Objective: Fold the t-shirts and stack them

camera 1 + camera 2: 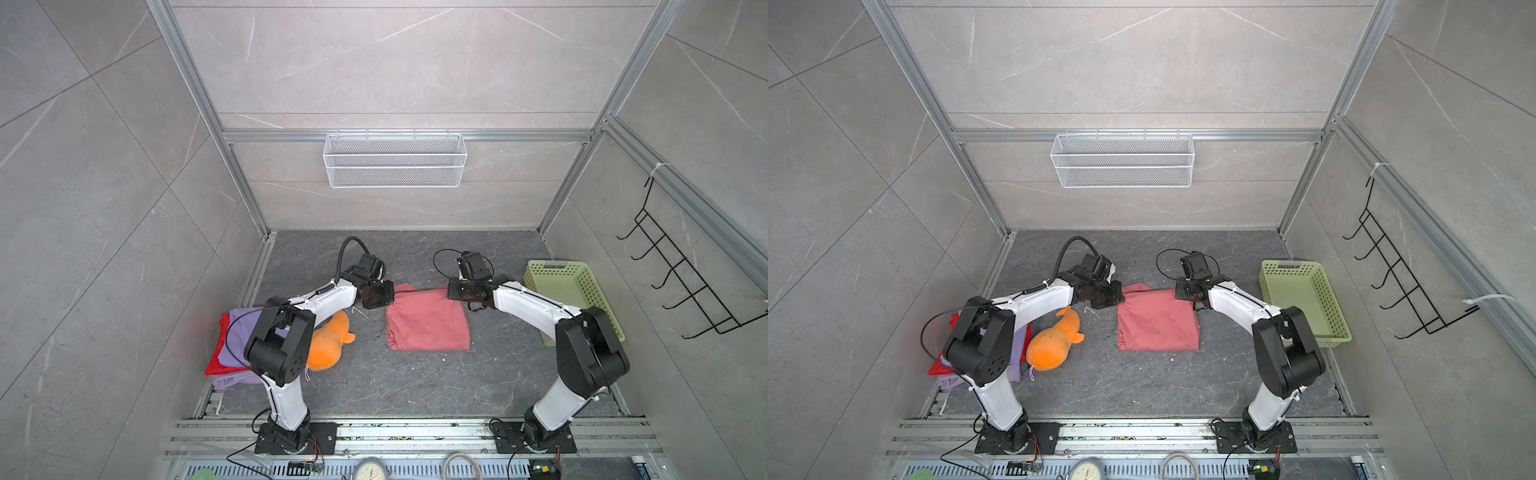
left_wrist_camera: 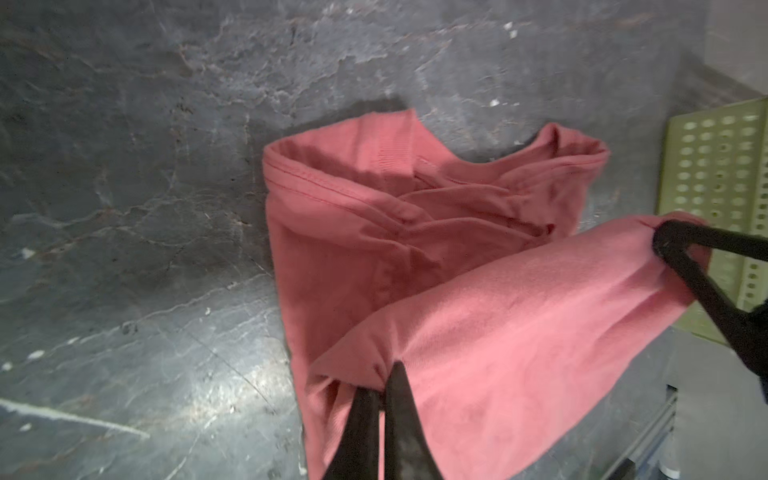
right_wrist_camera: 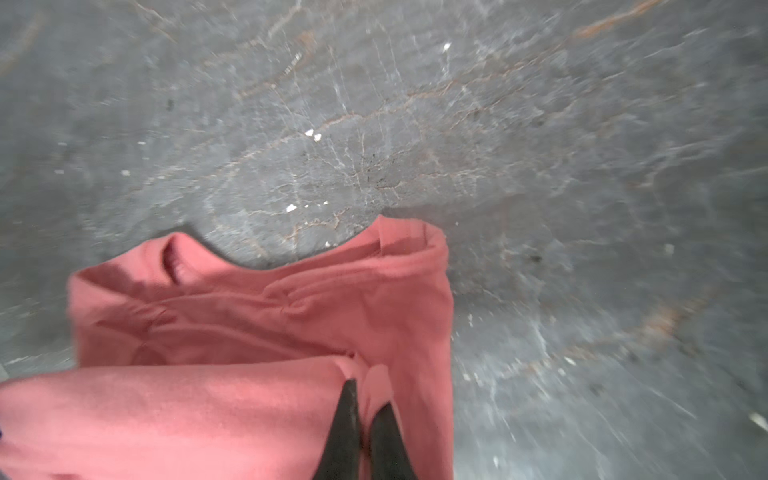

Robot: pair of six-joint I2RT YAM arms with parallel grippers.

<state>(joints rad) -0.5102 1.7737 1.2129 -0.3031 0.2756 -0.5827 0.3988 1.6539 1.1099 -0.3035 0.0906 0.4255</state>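
Note:
A salmon-pink t-shirt (image 1: 428,326) lies partly folded in the middle of the dark floor in both top views (image 1: 1156,324). Its near fold is raised and stretched taut between my two grippers, over the collar end on the floor. My left gripper (image 1: 392,294) (image 2: 384,378) is shut on the fold's left corner. At the right corner my right gripper (image 1: 449,291) (image 3: 365,395) is shut on the cloth too. A lavender t-shirt (image 1: 237,332) and a red t-shirt (image 1: 216,357) lie stacked at the left, partly hidden under my left arm.
An orange plush toy (image 1: 328,345) lies between the stack and the pink shirt. A pale green plastic basket (image 1: 569,291) stands at the right edge of the floor. A white wire basket (image 1: 395,160) hangs on the back wall, a black hook rack (image 1: 685,282) on the right wall.

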